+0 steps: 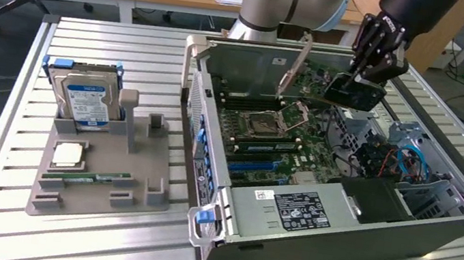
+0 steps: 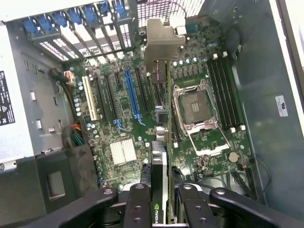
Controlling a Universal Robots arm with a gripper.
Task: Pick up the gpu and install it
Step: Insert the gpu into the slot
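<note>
GPU (image 2: 159, 166) (image 1: 313, 83): NVIDIA logo readable; clamped edge-on in gripper (image 2: 164, 192) jaws above motherboard (image 2: 109, 137) inside open computer case (image 1: 439, 223) | grey holder (image 1: 98, 196), desk (image 1: 134, 46), exterior view's left: blue-white-labelled hard drive (image 1: 85, 98), CPU (image 1: 69, 155), RAM stick (image 1: 87, 177)

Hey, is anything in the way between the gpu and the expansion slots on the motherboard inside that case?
Nothing visible stands in the way. The fingers grip the gpu over the open case. The expansion slots on the board beneath are empty, with no cable or card lying across them.
</note>
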